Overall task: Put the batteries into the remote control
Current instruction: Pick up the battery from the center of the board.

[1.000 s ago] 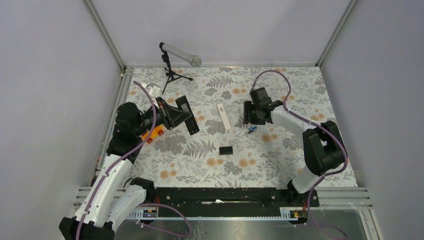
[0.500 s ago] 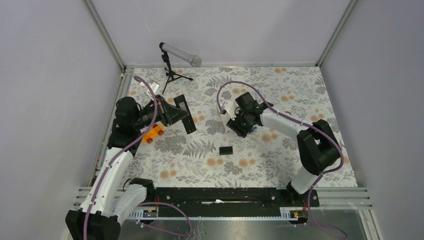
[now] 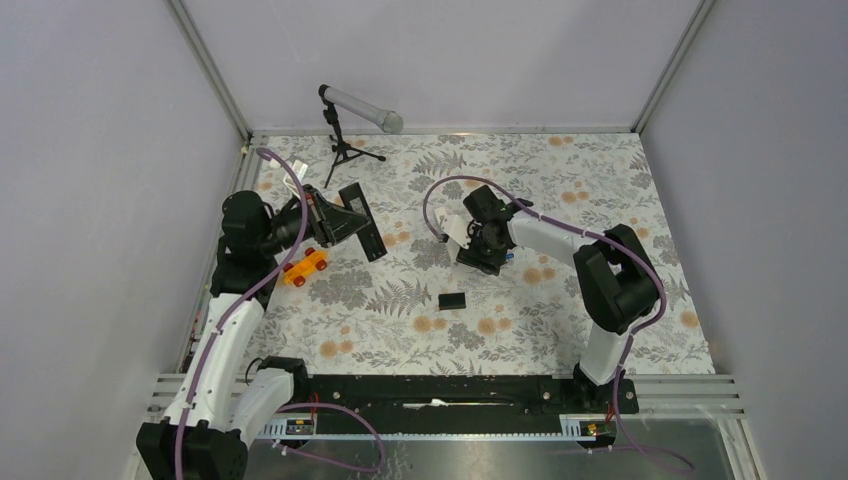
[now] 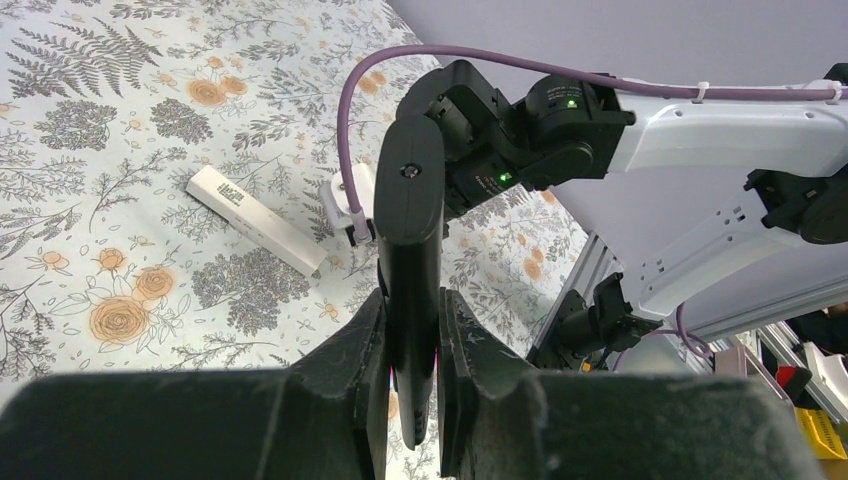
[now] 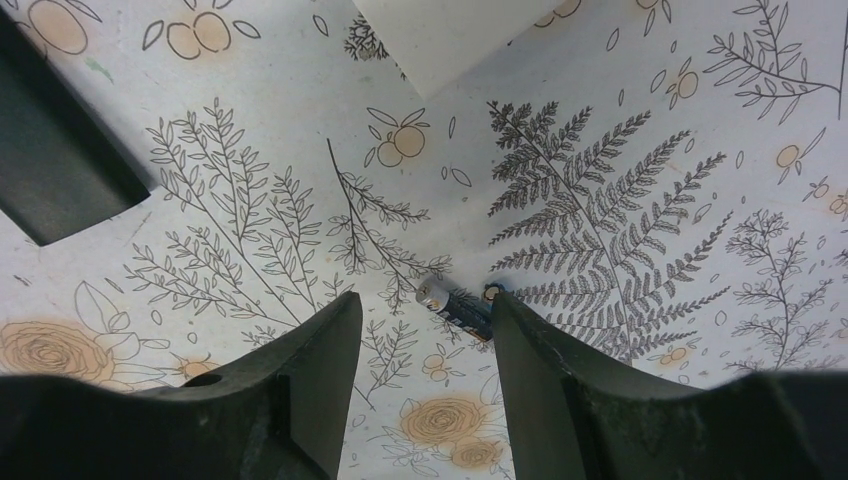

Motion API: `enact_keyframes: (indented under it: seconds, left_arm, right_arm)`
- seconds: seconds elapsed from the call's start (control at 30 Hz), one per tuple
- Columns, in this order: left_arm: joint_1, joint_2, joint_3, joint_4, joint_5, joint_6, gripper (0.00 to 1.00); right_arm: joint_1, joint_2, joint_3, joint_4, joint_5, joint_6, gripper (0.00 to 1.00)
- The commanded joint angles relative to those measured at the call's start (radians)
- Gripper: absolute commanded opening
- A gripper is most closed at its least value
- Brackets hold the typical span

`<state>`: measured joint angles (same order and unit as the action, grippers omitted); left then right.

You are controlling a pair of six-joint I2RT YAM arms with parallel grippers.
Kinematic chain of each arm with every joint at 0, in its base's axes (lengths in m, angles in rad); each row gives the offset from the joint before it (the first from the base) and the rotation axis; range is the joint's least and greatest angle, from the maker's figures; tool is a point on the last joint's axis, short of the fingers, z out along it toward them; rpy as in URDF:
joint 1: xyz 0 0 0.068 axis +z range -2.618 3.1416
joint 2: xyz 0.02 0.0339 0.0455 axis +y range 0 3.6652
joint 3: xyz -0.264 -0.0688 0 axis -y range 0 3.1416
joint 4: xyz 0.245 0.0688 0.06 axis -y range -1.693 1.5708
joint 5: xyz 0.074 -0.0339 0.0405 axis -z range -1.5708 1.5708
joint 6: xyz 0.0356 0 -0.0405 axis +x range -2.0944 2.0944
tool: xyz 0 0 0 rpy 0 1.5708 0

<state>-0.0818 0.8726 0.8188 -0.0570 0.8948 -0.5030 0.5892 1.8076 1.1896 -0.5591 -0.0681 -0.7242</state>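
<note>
Nearest me, a little black lid (image 3: 452, 300) is lying loose on the table (image 3: 380, 330). Just past it the right gripper (image 5: 422, 305) has swung in from the right and is now hovering over the blue battery (image 5: 458, 308), jaws spread either side, gripping nothing yet, so I'm guessing pickup's next. Farther back on the left, the left gripper (image 4: 412, 335) is clamping the black remote (image 4: 410, 200) up in the air.

Blue battery (image 5: 455, 304) flat; black remote (image 4: 410, 260) aloft
</note>
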Motion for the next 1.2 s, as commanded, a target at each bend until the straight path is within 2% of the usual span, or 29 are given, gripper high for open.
enact_keyframes:
  seconds: [0.0, 0.27, 0.73, 1.03, 1.17]
  left_arm:
    - [0.012, 0.0, 0.031, 0.091, 0.039, -0.016, 0.0]
    - [0.019, 0.006, 0.033, 0.103, 0.05, -0.032, 0.0]
    - [0.025, 0.011, 0.03, 0.122, 0.059, -0.045, 0.0]
    - [0.027, 0.009, 0.023, 0.131, 0.059, -0.051, 0.0]
    - [0.03, 0.003, 0.02, 0.127, 0.051, -0.05, 0.0]
  right_arm:
    - [0.008, 0.014, 0.042, -0.043, 0.032, -0.061, 0.57]
    - [-0.002, 0.055, 0.047, -0.05, -0.009, -0.069, 0.54]
    - [-0.052, 0.039, -0.005, -0.005, 0.04, -0.09, 0.5]
    - [-0.052, 0.044, -0.024, 0.016, 0.022, -0.081, 0.22]
    - [-0.052, 0.039, -0.035, 0.028, 0.013, -0.069, 0.16]
